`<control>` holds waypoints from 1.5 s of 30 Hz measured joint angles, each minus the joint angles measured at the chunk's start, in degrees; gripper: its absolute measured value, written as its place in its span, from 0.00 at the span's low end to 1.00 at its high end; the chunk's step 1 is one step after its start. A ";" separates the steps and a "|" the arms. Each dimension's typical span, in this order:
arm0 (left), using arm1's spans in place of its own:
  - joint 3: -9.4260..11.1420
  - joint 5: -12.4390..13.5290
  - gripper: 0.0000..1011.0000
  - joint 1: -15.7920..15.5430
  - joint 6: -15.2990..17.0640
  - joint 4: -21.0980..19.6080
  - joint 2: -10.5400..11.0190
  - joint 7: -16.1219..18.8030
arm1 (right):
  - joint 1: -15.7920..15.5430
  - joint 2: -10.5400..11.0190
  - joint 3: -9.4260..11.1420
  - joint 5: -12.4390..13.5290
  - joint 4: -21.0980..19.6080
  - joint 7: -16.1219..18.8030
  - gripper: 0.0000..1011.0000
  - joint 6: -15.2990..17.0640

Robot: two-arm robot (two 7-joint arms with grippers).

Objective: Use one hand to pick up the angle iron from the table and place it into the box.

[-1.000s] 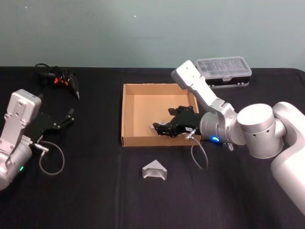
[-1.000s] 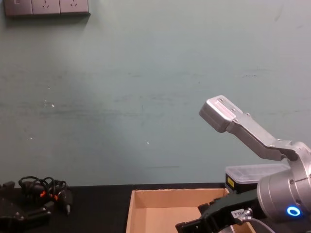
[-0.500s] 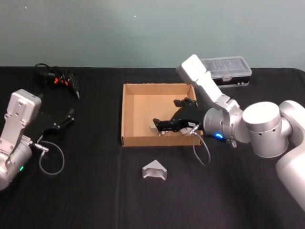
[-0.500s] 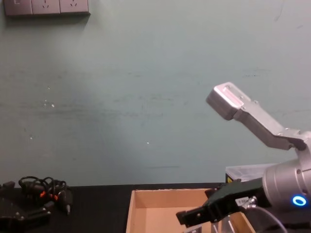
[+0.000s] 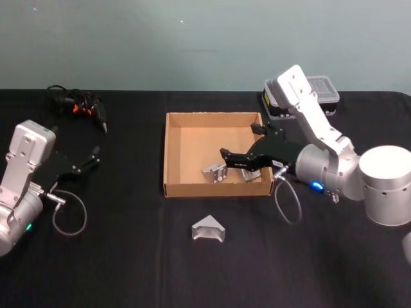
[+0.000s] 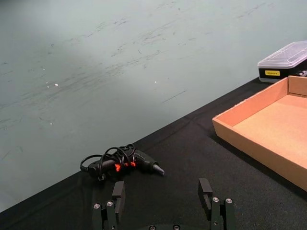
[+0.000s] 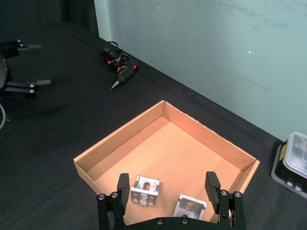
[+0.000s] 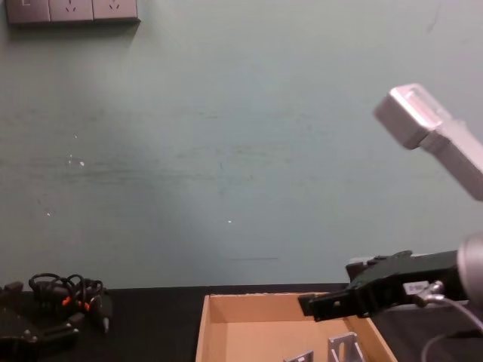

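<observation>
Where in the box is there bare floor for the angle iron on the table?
Free: the box's floor along the back and left walls. Crowded: by the front wall, middle to right, where one angle iron and another lie below the open right end effector.

Angle irons – three: one [image 7: 145,190] and another [image 7: 190,206] in the box [image 5: 172,154], a third [image 5: 209,230] on the table [image 5: 128,256]. One box, one table. One black case with clear lid [image 5: 318,90]. One corded tool [image 5: 80,106]. Grippers – two: left gripper [image 5: 95,158], right gripper [image 7: 167,184].
</observation>
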 joint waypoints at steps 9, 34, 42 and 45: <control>0.00 0.00 0.99 0.00 0.00 0.00 0.00 0.00 | -4.98 3.26 2.13 2.28 -7.63 0.05 0.99 0.19; 0.00 0.00 0.99 0.00 0.00 0.00 0.00 0.00 | -14.19 11.44 -0.01 7.52 -17.35 2.25 0.99 3.44; 0.00 0.00 0.99 0.00 0.00 0.00 0.00 0.00 | -13.07 11.44 -2.58 7.26 -15.38 2.54 0.99 3.99; 0.00 0.00 0.99 0.00 0.00 0.00 0.00 0.00 | -12.48 11.09 -3.50 6.91 -14.46 2.57 0.99 4.24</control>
